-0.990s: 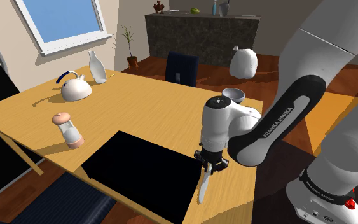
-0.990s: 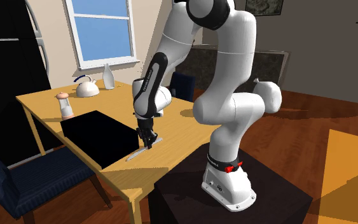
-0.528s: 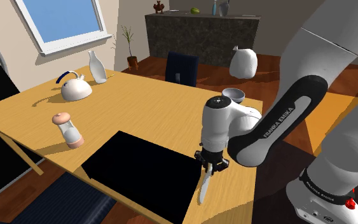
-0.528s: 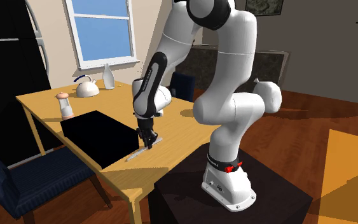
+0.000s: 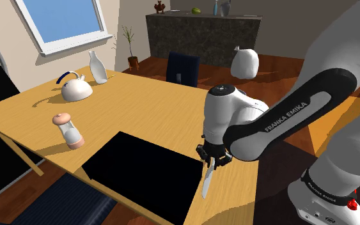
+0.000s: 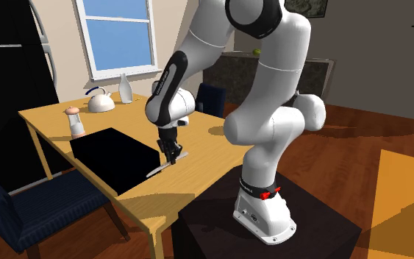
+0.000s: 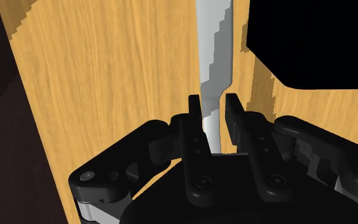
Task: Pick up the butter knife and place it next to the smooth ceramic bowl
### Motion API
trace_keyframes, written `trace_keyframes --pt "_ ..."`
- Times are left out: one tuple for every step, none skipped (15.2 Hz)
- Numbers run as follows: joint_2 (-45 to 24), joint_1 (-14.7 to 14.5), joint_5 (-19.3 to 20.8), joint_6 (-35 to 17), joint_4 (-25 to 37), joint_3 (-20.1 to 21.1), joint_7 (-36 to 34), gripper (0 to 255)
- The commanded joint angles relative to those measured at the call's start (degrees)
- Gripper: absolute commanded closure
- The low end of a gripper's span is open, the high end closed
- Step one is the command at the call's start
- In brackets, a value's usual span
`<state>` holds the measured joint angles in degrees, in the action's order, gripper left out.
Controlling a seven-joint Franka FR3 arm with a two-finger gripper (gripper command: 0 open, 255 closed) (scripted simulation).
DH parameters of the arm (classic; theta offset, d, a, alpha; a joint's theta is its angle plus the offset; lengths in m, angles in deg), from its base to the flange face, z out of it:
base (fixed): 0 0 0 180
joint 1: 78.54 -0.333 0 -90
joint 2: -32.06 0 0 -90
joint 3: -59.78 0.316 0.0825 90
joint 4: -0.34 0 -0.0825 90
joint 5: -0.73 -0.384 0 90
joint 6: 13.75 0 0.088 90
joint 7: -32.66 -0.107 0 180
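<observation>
I am clasping the butter knife (image 7: 212, 51) in my gripper (image 7: 213, 102), the two fingers standing narrow with the handle pinched between them; the pale blade is reaching straight out ahead of the fingertips over the wooden table (image 7: 107, 76). Seen from the shoulder, I am pointing downward and the knife is hanging below me, its blade slanting toward the wood; I cannot tell whether its tip is touching. Just beside the blade, on one side of my fingers, a flat black slab (image 5: 143, 172) is lying on the table and crowding that side; on the other side the table's edge is running near, with dark floor beyond it. Past the slab, well apart from me, a pinkish grinder (image 5: 68, 130) is standing upright; farther off a white kettle (image 5: 76, 88) and a pale bottle (image 5: 97, 68) are sitting near the table's far end; a dark blue chair (image 5: 183, 67) is standing beyond the table.
</observation>
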<state>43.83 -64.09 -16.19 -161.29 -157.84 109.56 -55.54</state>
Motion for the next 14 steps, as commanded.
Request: trace_keyframes --pt "2.3 -1.3 -2.0 2.3 0.2 -1.1 1.4 255" --pt "3.4 -1.8 -2.7 3.5 0.4 -1.6 2.0 255" --pt "4.5 -2.3 -3.3 4.7 0.6 -2.1 2.5 255" --pt "5.6 -2.8 -3.8 5.9 0.8 -2.7 2.9 255" --pt "6.6 -3.2 -4.3 7.1 1.0 -3.2 3.3 255" --pt "7.6 -3.6 -4.7 8.2 1.3 -3.7 3.6 255" --pt "8.5 -4.0 -5.0 9.4 1.5 -4.2 3.9 255" --pt "9.5 -4.3 -5.3 10.5 1.7 -4.7 4.2 255" --pt "10.4 -4.6 -5.5 11.6 2.0 -5.1 4.4 255" --pt "11.2 -4.9 -5.7 12.8 2.3 -5.6 4.6 255" --pt "12.1 -5.2 -5.8 13.9 2.6 -6.1 4.8 255" --pt "12.9 -5.4 -5.9 15.0 2.9 -6.5 5.0 255" --pt "13.6 -5.6 -6.0 16.0 3.2 -6.9 5.1 255" --pt "14.4 -5.8 -6.1 17.1 3.5 -7.4 5.3 255"
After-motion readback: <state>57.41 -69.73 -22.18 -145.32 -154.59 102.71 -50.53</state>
